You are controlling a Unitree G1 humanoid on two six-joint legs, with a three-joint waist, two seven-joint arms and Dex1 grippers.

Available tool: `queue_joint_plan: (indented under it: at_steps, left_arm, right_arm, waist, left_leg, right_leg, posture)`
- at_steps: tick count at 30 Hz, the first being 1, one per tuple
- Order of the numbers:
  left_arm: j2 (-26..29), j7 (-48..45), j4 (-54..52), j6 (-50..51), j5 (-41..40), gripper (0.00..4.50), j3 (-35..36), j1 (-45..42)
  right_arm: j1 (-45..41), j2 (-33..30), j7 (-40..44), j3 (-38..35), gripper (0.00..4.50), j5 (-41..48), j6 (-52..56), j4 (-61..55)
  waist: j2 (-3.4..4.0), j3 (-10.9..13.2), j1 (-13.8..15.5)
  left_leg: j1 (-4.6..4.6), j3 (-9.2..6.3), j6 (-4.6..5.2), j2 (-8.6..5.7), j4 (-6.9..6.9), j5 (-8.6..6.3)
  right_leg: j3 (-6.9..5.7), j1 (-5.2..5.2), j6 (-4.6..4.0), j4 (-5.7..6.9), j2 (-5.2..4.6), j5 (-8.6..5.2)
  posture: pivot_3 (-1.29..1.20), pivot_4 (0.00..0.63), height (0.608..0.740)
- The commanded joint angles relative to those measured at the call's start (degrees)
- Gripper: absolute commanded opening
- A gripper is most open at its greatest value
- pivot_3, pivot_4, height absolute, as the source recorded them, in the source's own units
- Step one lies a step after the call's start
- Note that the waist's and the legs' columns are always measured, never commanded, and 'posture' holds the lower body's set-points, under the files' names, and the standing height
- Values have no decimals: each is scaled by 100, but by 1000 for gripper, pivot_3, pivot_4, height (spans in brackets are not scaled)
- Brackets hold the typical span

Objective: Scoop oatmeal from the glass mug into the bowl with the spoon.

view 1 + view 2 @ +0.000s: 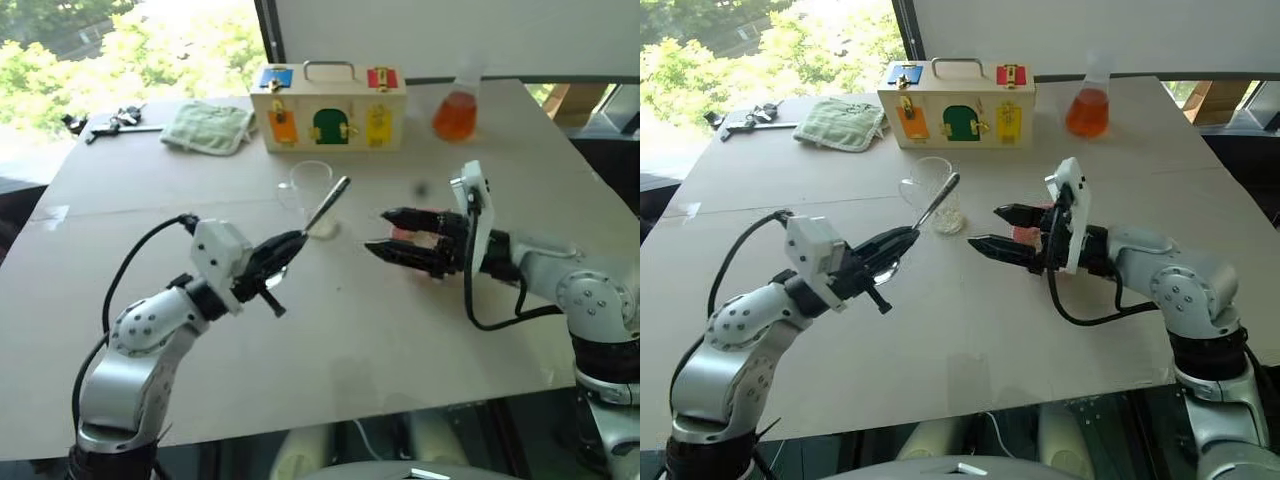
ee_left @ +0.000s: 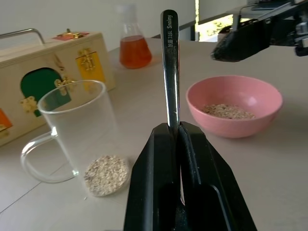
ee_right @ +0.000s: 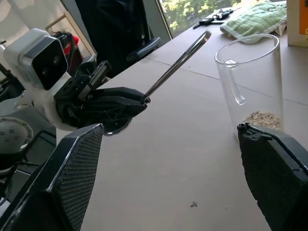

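Left eye view: pale table by a leafy window; left pincer clamps spoon, right pincer apart.

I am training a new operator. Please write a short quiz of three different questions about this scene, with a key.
1. True or false: the left gripper holds the spoon by its bowl end, handle pointing out.
2. Where is oatmeal visible? A) only in the glass mug B) only in the bowl C) in both
3. Fill in: the right gripper is ____.

Key: 1 true; 2 C; 3 open
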Motion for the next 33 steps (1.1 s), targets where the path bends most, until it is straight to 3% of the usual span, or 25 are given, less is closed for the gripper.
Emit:
queue_joint_plan:
  at_steps: [1,14,17,19,20,24,25,33]
  left_arm:
    - [22,-273,261,-381,41,61,-265,-290]
    - [-316,-410,1080,-1091,382,61,-918,-1022]
    - [-500,-185,1223,-1189,526,0,-940,-1160]
    - [-572,-107,1250,-1212,574,0,-950,-1183]
    - [-600,-77,1252,-1203,572,0,-949,-1181]
    - [-642,-46,1264,-1216,584,0,-957,-1160]
    - [-645,-48,1263,-1221,584,0,-958,-1149]
    - [-556,-140,1302,-1272,548,0,-877,-999]
  right_arm:
    - [-159,123,-310,-300,4500,379,189,-47]
    - [-335,1126,-2025,-698,4500,1207,237,90]
    - [-379,1412,-2476,-770,3613,1356,163,175]
    - [-376,1457,-2561,-758,2755,1340,144,138]
    - [-369,1481,-2625,-762,2021,1338,122,135]
    - [-386,1476,-2721,-755,712,1279,34,162]
    - [-402,1474,-2735,-762,104,1273,18,180]
    - [-469,1259,-2610,-802,39,1263,30,264]
  waist:
    - [0,0,-7]
    - [2,1,-83]
    - [2,1,-82]
    - [2,1,-86]
    - [2,1,-88]
    - [2,1,-90]
    - [3,1,-91]
    - [5,2,-95]
  left_leg:
    - [-8,0,0,0,0,0]
    - [-21,-2,0,-2,9,1]
    - [-20,-3,-2,-1,9,3]
    - [-21,-3,-3,-2,10,4]
    - [-21,-2,-3,-3,10,4]
    - [-21,-3,-3,-2,10,4]
    - [-20,-2,-3,-2,10,4]
    - [-19,-2,-3,-2,10,4]
  right_leg:
    - [0,-7,0,-1,0,0]
    - [-4,-15,1,6,1,0]
    - [-5,-17,1,10,2,0]
    - [-5,-17,1,12,2,1]
    - [-4,-17,1,11,2,1]
    - [-5,-17,1,11,3,1]
    - [-4,-17,1,11,3,1]
    - [-3,-17,1,13,4,1]
  posture:
    - [0,150,740]
    - [0,150,740]
    - [0,150,740]
    - [0,150,740]
    - [0,150,740]
    - [0,150,740]
    - [0,150,740]
    - [0,150,740]
